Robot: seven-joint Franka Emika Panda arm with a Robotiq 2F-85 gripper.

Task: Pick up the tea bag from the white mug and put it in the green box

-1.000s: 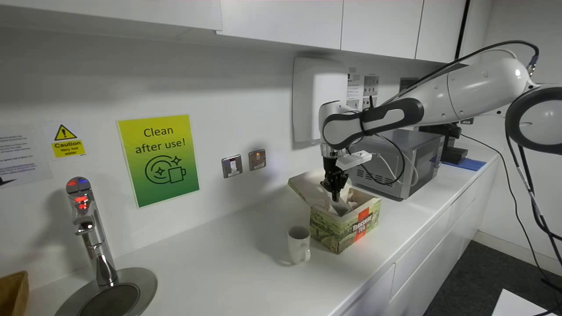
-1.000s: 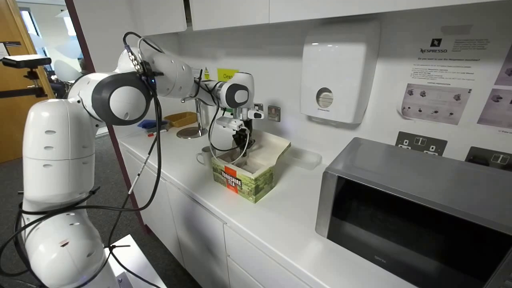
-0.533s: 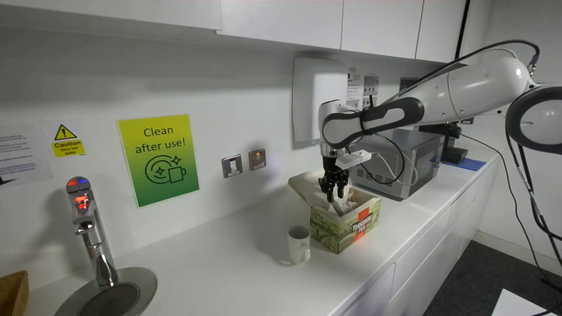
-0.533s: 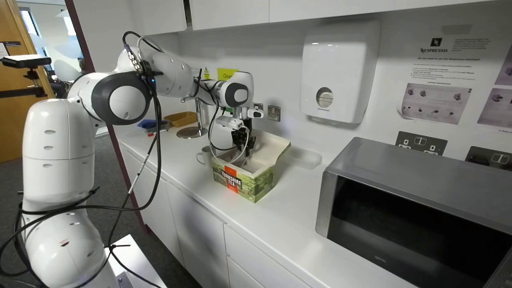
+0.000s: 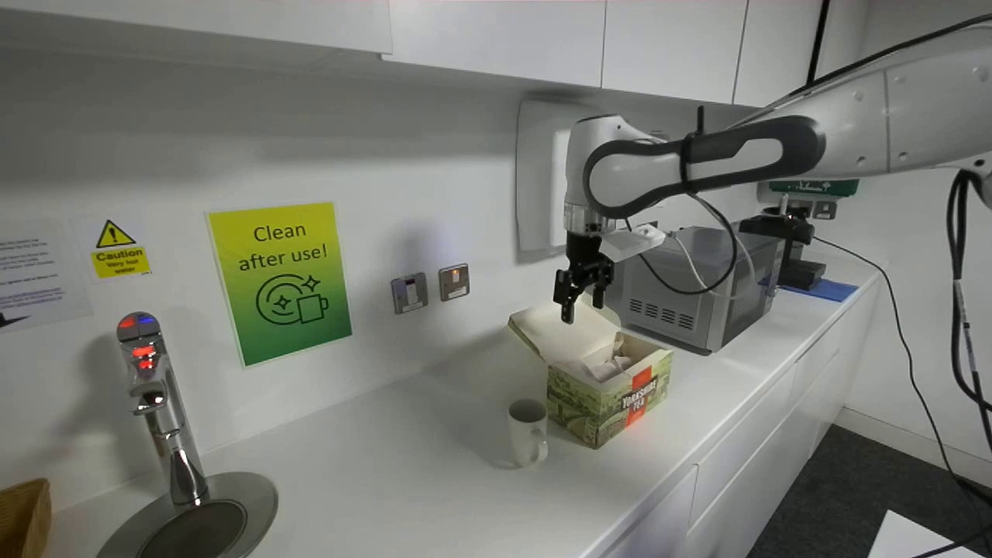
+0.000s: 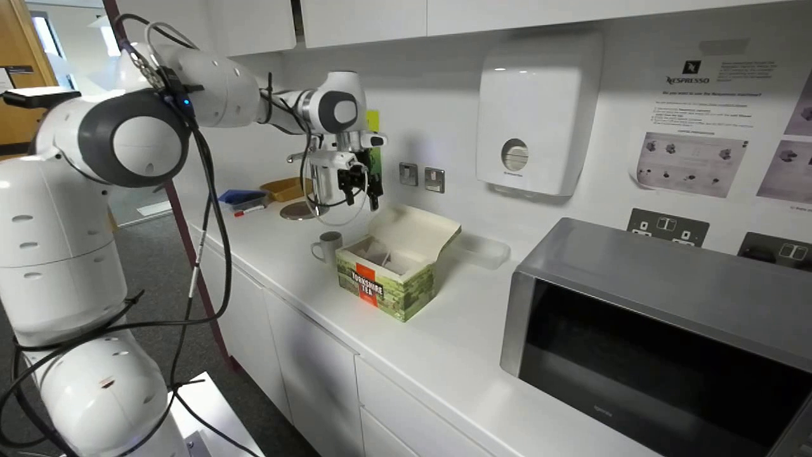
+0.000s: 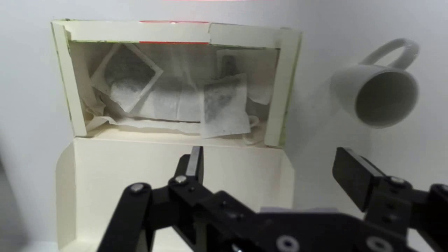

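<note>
The green box point(image 5: 612, 407) stands on the counter with its pale flap lid tipped back. Several pale tea bags lie inside; in the wrist view the tea bag point(image 7: 225, 108) toward the mug's end rests on top of others. Beside that end stands the white mug point(image 5: 528, 432), upright, handle outward; its dim inside point(image 7: 386, 99) shows no bag. My gripper point(image 7: 269, 150) is open, its fingers wide apart with nothing between them. In both exterior views the gripper point(image 5: 583, 310) hangs above the box, near the raised lid, touching neither box nor mug.
A grey microwave point(image 6: 653, 317) stands on the counter past the box. A clear tray point(image 6: 479, 251) sits behind the lid by the wall. The tap point(image 5: 167, 418) and its round drain lie beyond the mug. A paper towel dispenser point(image 6: 539, 114) and cupboards hang overhead.
The gripper was shut on a tea bag low over the box; it opened and let the bag go into the box. Then the arm rose well clear. Box and mug stayed put.
</note>
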